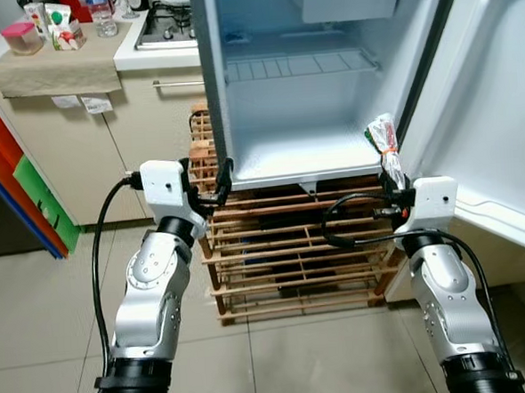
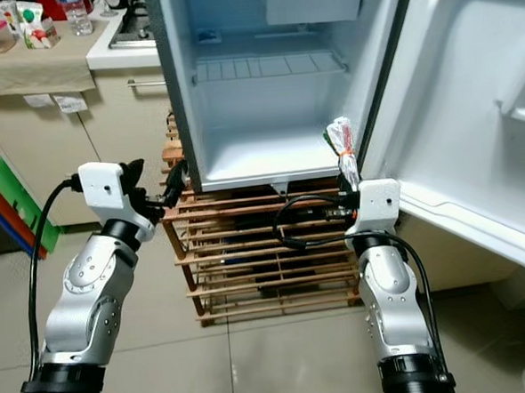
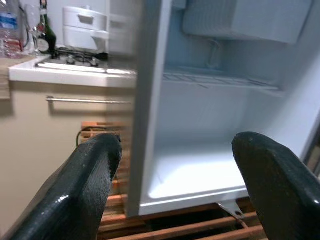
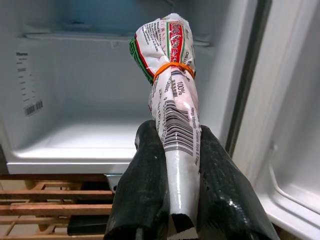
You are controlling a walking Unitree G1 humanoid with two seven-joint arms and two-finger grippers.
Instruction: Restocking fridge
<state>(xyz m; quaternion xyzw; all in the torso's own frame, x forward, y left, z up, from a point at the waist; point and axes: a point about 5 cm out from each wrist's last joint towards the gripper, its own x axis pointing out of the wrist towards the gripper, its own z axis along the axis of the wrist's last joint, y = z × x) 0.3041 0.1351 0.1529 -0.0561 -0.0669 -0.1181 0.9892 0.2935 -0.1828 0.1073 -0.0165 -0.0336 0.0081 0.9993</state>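
Right gripper (image 1: 392,181) is clamping a rolled packet (image 1: 385,143) upright at the fridge (image 1: 304,149) floor's 3 o'clock edge; tall, could snag the shelf (image 1: 299,65). Left gripper (image 1: 210,184) is gaping wide, empty.

Small fridge (image 1: 305,158) stands on wooden slatted rack (image 1: 293,257), door open; wire shelf (image 1: 299,65) and fridge floor bare. Rack rests on tiled floor (image 1: 38,308). Counter (image 1: 58,53) to robot's left carries beige cloth (image 1: 58,66); on cloth: pink-lidded container (image 1: 21,37), carton (image 1: 61,29), water bottle (image 1: 102,15). Gas hob (image 1: 167,24) sits on counter beside fridge.
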